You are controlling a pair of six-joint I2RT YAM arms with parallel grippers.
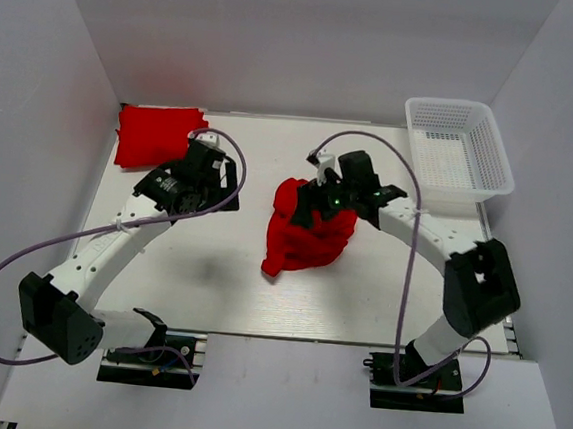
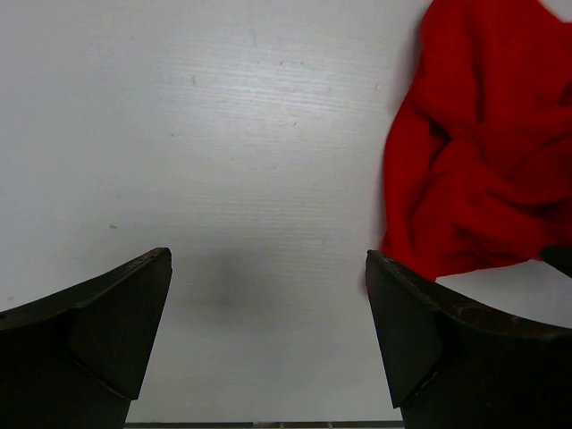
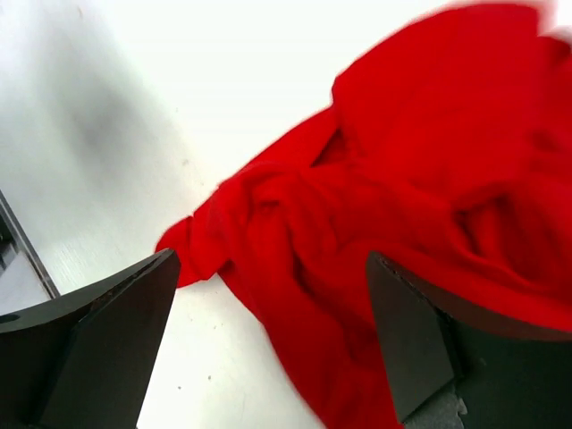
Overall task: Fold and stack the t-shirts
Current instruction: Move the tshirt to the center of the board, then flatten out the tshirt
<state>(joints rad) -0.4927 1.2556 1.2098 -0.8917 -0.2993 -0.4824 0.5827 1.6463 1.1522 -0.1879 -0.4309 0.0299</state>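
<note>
A crumpled red t-shirt (image 1: 307, 236) lies in a heap at the table's middle. It also shows in the left wrist view (image 2: 483, 152) at the upper right and in the right wrist view (image 3: 402, 232), filling the right half. A folded red t-shirt (image 1: 156, 135) lies at the far left corner. My right gripper (image 1: 320, 199) is open just above the heap's far edge, its fingers (image 3: 116, 331) spread over the cloth, holding nothing. My left gripper (image 1: 214, 158) is open and empty over bare table, between the folded shirt and the heap.
A white mesh basket (image 1: 459, 154) stands at the far right corner, with nothing showing in it. White walls close the table on three sides. The arms' cables loop above the table.
</note>
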